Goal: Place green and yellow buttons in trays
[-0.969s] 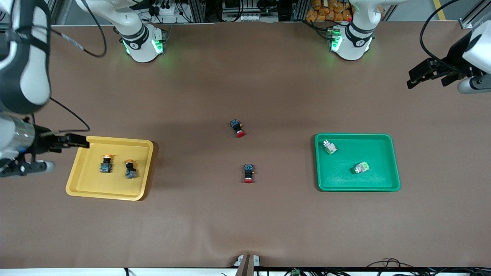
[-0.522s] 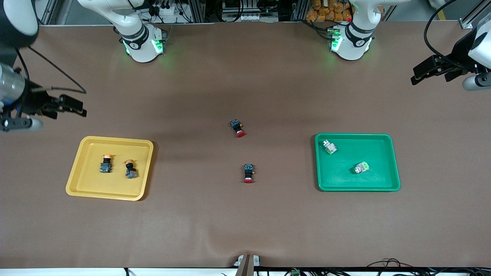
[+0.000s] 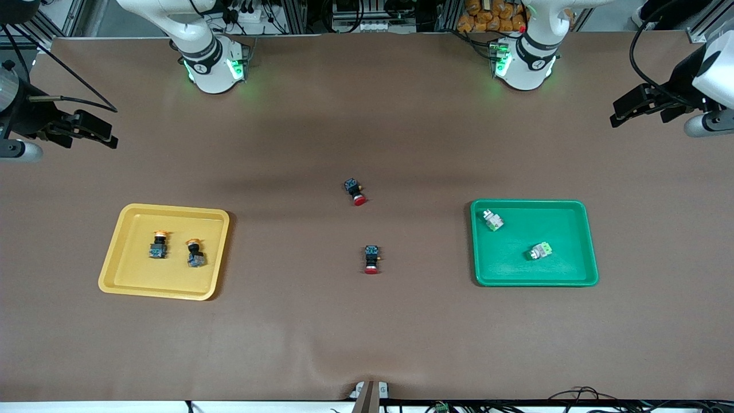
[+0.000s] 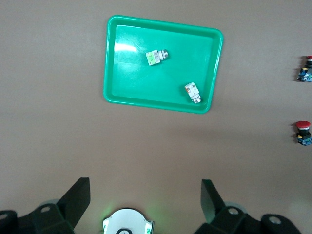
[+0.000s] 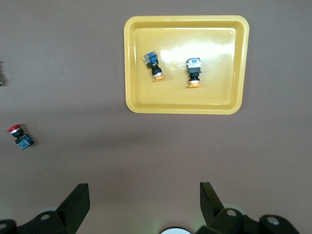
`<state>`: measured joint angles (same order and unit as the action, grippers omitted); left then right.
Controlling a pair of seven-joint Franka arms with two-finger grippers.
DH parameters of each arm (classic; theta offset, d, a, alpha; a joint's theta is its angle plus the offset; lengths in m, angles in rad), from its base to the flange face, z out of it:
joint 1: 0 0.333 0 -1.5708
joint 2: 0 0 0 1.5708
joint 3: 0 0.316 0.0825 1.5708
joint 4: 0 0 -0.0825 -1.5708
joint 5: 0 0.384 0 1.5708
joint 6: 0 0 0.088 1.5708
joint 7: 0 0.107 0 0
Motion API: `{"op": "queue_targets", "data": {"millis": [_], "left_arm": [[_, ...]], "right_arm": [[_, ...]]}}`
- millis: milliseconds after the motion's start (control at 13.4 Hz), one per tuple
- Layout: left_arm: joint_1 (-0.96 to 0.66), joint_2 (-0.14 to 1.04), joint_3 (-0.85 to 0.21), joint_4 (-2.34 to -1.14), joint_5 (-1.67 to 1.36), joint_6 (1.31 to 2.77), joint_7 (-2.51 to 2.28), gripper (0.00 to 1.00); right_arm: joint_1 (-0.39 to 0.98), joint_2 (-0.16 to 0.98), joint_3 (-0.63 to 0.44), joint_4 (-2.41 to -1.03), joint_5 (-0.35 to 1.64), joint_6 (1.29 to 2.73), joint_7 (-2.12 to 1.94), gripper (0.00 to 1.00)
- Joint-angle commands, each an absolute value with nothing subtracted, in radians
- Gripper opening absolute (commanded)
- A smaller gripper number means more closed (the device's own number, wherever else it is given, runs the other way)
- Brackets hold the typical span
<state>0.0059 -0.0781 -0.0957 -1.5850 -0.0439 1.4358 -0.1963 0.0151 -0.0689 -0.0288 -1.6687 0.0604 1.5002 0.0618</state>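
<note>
A brown table [image 3: 367,321] holds two shallow plastic trays with rounded corners and raised rims. The yellow tray [image 3: 123,275] [image 5: 185,108] lies toward the right arm's end of the table. In it rest two small dark blue-black push-button switches with orange-yellow round caps: one [image 3: 159,244] [image 5: 193,71] toward the table's end edge, the other [image 3: 195,252] [image 5: 154,65] just beside it, toward the table's middle.

The green tray [image 3: 582,269] [image 4: 158,100] lies toward the left arm's end of the table. In it are two whitish-grey switches with light-green parts, apart from each other: one [image 3: 492,219] [image 4: 193,92] near the tray corner closest to the table's middle and farther from the front camera, the other [image 3: 539,250] [image 4: 157,56] nearer the tray's centre and nearer the front camera.

Two dark switches with red caps lie on the bare middle of the table, between the trays. One [image 3: 355,191] [image 4: 305,140] [image 5: 20,136] is farther from the front camera, the other [image 3: 372,259] [image 4: 305,68] nearer to it.

The right gripper [image 3: 86,129] [image 5: 145,200] hangs in the air over the edge of the table at the right arm's end, its fingers spread wide with nothing between them. The left gripper [image 3: 636,106] [image 4: 145,197] hangs over the edge at the left arm's end, fingers likewise spread and holding nothing.
</note>
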Motion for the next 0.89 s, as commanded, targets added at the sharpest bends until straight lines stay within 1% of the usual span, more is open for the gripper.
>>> {"op": "queue_targets", "data": {"millis": [0, 224, 596, 820], "left_arm": [[-0.003, -0.08, -0.1, -1.589, -0.003, 1.44, -0.179, 1.0], [0.001, -0.097, -0.15, -1.592, 0.037, 1.443, -0.187, 1.0], [0.017, -0.098, -0.149, -1.603, 0.009, 1.46, -0.184, 1.0], [0.018, -0.089, -0.147, -1.589, 0.014, 1.463, -0.175, 1.0]], "right_arm": [[-0.011, -0.092, -0.006, -1.661, 0.041, 1.454, 0.126, 1.0], [-0.02, -0.092, -0.003, -1.657, 0.034, 1.457, 0.126, 1.0], [-0.018, -0.091, -0.003, -1.635, -0.009, 1.488, 0.084, 1.0], [-0.002, -0.091, -0.012, -1.638, -0.012, 1.493, 0.084, 1.0]]}}
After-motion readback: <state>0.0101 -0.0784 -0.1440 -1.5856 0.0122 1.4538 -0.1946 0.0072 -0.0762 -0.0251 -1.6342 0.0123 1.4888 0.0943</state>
